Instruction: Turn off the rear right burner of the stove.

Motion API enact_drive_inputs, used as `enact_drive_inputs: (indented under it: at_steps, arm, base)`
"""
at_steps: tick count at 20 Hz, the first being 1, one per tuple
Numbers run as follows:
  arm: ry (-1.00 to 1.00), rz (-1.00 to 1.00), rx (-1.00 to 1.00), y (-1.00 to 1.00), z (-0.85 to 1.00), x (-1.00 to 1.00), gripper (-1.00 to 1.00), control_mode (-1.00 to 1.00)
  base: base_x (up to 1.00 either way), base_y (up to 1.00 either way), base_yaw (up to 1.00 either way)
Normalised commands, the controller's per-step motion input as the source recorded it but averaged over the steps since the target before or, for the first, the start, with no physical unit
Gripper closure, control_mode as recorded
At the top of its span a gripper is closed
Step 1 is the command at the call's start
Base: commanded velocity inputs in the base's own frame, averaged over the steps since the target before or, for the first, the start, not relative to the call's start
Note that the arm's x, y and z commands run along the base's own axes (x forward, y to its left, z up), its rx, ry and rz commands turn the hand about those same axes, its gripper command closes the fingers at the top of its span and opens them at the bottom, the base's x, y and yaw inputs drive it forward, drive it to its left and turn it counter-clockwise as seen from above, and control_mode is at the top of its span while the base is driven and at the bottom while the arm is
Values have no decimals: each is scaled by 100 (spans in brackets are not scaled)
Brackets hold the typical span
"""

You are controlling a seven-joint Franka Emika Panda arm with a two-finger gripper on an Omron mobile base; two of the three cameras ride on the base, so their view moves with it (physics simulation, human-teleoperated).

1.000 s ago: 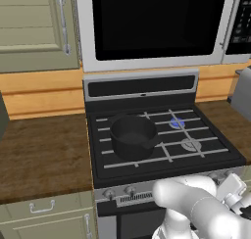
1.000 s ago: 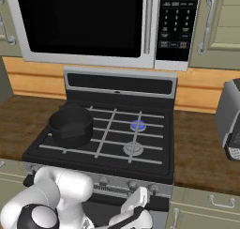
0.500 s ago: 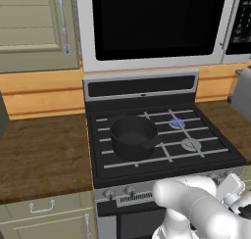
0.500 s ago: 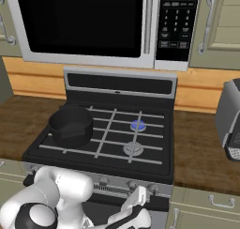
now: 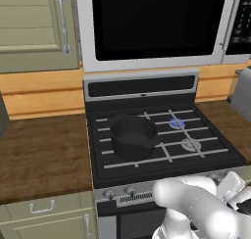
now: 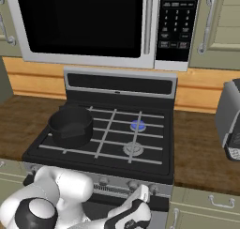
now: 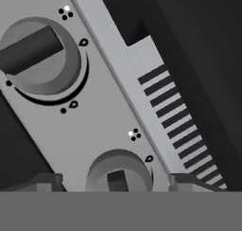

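Observation:
The rear right burner (image 5: 176,122) (image 6: 138,125) glows blue under the thin grates of the black stove (image 5: 142,87) (image 6: 117,87). My gripper (image 6: 142,194) (image 5: 230,185) is down at the stove's front panel, below the right-hand knobs. In the hand view the gripper (image 7: 117,182) is open, with one dark fingertip (image 7: 45,182) on each side of a round silver knob (image 7: 118,171). The tips stand apart from that knob's sides. A second, larger-looking knob (image 7: 40,55) with a dark bar handle lies up and to the left of it.
A black pot (image 5: 133,135) (image 6: 71,125) sits on the left burners. The pale grey front right burner (image 5: 191,144) (image 6: 133,149) is unlit. A silver microwave (image 5: 157,22) (image 6: 84,21) hangs above. A toaster (image 6: 229,120) stands on the right counter.
The hand has edged slightly up toward the knob row; the pot, burner flame and camera views stay as they were.

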Motion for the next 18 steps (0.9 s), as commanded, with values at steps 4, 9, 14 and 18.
enact_drive_inputs:
  at_steps: [4, 9, 14, 18]
  arm:
    - [0, 0, -3, 0, 0, 47, -100, -100]
    - [0, 3, -1, 1, 0, 11, -100, -100]
    - [-7, 16, -6, 15, 9, -2, -100, -100]
    - [-3, 7, -2, 5, 6, 0, -100, -100]
  base:
    - [0, 0, 0]
    - [0, 0, 0]
    - [0, 0, 0]
    - [0, 0, 0]
